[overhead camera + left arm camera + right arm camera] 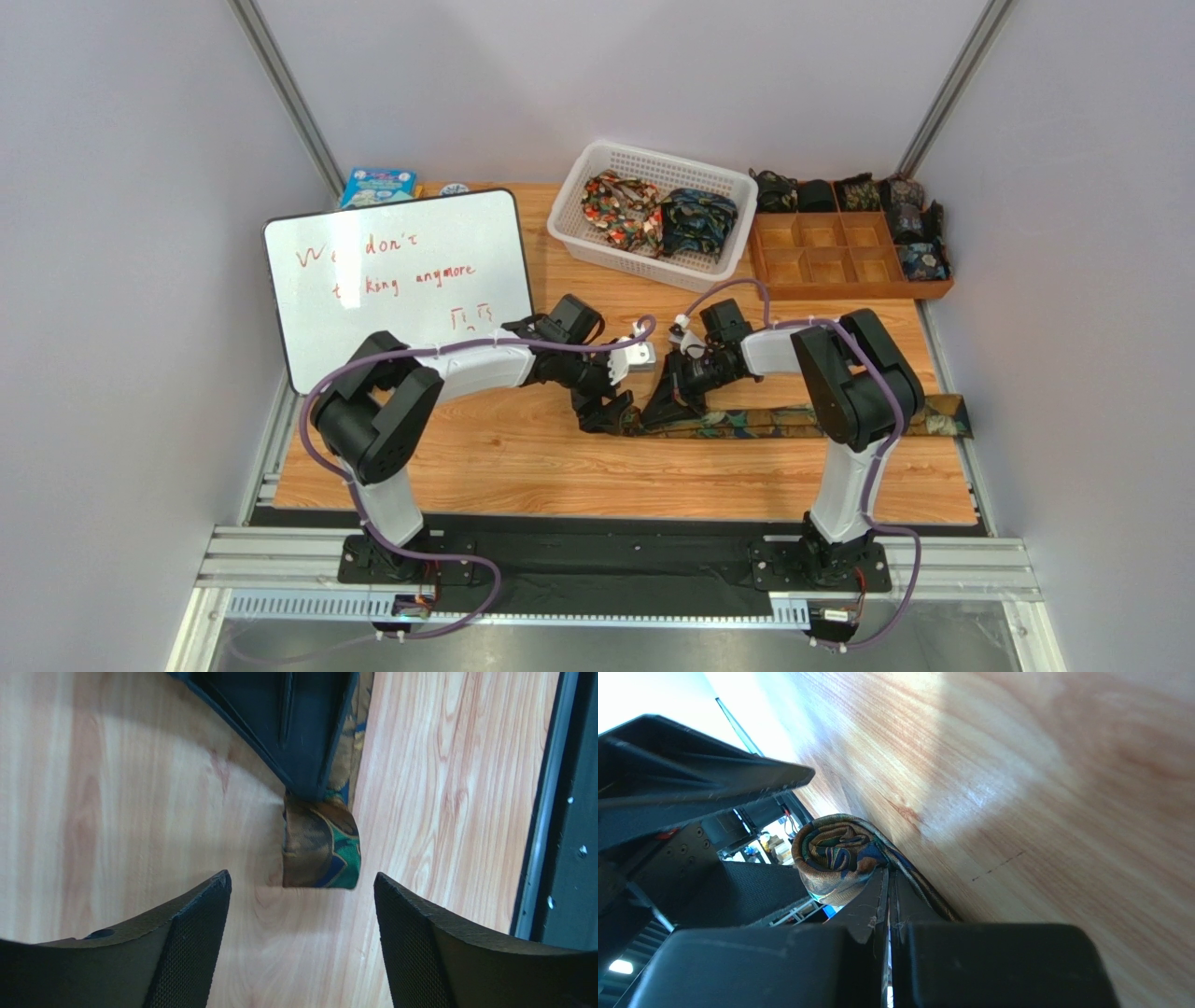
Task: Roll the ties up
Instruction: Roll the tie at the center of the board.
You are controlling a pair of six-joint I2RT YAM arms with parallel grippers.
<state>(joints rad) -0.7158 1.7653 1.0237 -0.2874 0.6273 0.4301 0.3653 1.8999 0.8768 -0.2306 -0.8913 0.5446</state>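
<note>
- We saw the left gripper (302, 882) released. Its two black textured fingers (189, 938) were spread wide, one at either side of the small rolled end (319, 850), and touched nothing.
- The right gripper (887, 889) was clenched, its black fingers pressed flat together with their tips against that rolled end. We could not tell whether any fabric was pinched between them.
- The long, narrow, dark fabric necktie (814, 420), patterned in gold, green and blue, lay flat on the pale wood-grain table (491, 462). It ran from the roll at the table's middle out toward 3 o'clock, as far as the right edge.
- At 12 o'clock stood a white slotted plastic basket (634, 266) holding two bunched ties (624, 210), one reddish and one dark green.
- At 2 o'clock sat a brown wooden compartment tray (828, 259), with small rolled ties (912, 224) in its back row and right-hand column.
- At 10 o'clock lay a white rectangular whiteboard (400, 280) bearing red handwriting.
</note>
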